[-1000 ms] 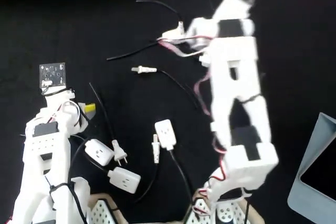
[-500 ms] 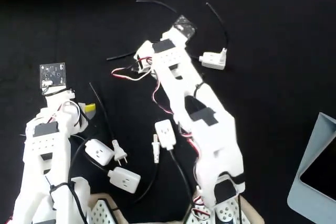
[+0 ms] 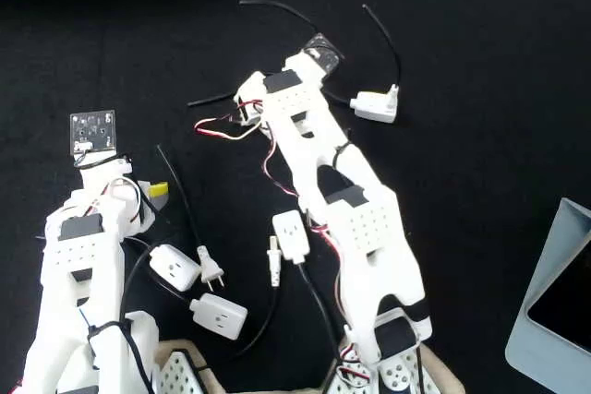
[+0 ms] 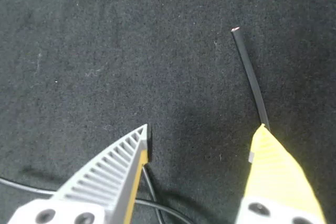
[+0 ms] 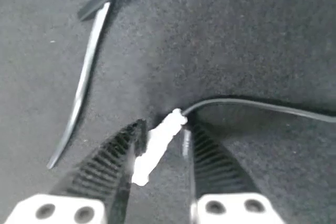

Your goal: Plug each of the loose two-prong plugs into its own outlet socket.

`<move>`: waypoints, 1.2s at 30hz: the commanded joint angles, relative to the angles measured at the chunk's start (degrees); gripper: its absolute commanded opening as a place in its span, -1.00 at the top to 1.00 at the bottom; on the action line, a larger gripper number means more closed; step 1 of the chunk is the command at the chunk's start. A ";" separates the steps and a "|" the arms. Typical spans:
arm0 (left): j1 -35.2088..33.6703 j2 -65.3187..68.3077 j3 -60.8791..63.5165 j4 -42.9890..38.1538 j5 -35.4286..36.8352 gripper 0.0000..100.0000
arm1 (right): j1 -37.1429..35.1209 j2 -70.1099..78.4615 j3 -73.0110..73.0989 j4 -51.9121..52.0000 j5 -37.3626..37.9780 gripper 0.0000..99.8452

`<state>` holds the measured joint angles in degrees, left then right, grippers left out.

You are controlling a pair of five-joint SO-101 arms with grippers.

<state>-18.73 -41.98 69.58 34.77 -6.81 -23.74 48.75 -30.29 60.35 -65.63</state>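
On the black counter [image 3: 92,25] the largest change is in the right arm [image 3: 360,228]. A second ago it was stretched toward the far edge. Since then it has been swung across toward the left arm's side and lowered over the spot where a white plug had been lying free. In the last half second it has hardly been moved. The left arm [image 3: 78,265] has been kept in place throughout.

A corded socket [image 3: 374,105], seen at the right arm's tip a second ago, has been left on the cloth, well apart from that arm's tip. The centre socket [image 3: 292,234], the left socket [image 3: 174,267] and the near socket [image 3: 219,316] are unmoved.

The right end effector [image 5: 165,129] is held apart, one finger on each side of the white plug [image 5: 152,153], and has not been closed on it. The left end effector [image 4: 197,140] is likewise spread, over bare cloth. A two-prong plug [image 3: 211,269] and a second plug [image 3: 273,258] lie untouched among the sockets. The cut end of a black cord [image 4: 247,66] is seen beside the left fingers.

A grasp of the white plug is judged to be in preparation. A plug is seated in a socket already.
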 commanded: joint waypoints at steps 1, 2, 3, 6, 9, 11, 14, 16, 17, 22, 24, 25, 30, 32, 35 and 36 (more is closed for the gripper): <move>-0.57 -1.41 -0.48 -0.97 0.53 0.39 | -0.09 0.13 -4.53 2.64 -0.70 0.95; -0.57 -1.41 -0.48 -0.97 0.53 0.39 | 0.09 0.13 -5.58 4.13 -0.53 0.97; -0.57 -1.41 -0.48 -0.97 0.53 0.39 | 0.18 0.13 -6.81 5.98 -0.35 0.98; -0.57 -1.41 -0.48 -0.97 0.53 0.39 | 0.88 0.04 -11.74 13.10 -0.09 0.98; -0.57 -1.41 -0.48 -0.97 0.53 0.39 | 0.97 0.04 -19.38 22.42 3.43 0.98; -0.57 -1.41 -0.48 -1.05 0.44 0.39 | 0.88 0.04 -24.92 28.92 6.15 0.98; -0.57 -1.41 -0.48 -1.05 0.35 0.39 | 0.70 0.13 -33.54 38.59 11.69 0.98; -0.40 -1.41 -0.48 -1.05 0.35 0.39 | 0.88 0.04 -36.97 40.97 15.56 0.98; -0.31 -1.41 -0.48 -1.05 0.26 0.39 | 1.14 -0.04 -37.05 40.88 17.76 0.98; -0.66 -1.41 -1.10 -0.79 -5.01 0.39 | 0.26 -3.30 -31.96 40.88 24.97 0.98; -0.66 -1.41 -1.10 -0.70 -8.79 0.39 | -0.53 -6.20 -28.62 40.88 27.69 0.98; -0.66 -1.41 -1.10 -0.70 -10.20 0.39 | -0.79 -8.13 -26.59 40.88 28.84 0.98; -2.07 -0.79 -9.71 11.16 -14.68 0.39 | -1.41 -20.09 -15.78 40.79 34.29 0.98; -2.07 -0.79 -16.04 20.66 -17.85 0.39 | -1.49 -25.10 -10.42 40.62 36.75 0.98; -1.63 -0.79 -24.04 32.62 -24.53 0.39 | -1.41 -31.16 -2.15 39.74 38.33 0.98; -1.63 -0.79 -25.98 35.34 -26.64 0.39 | -1.23 -32.66 0.84 39.03 38.42 0.98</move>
<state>-20.22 -41.98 52.79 60.00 -27.74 -24.18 23.43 -35.21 98.95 -28.44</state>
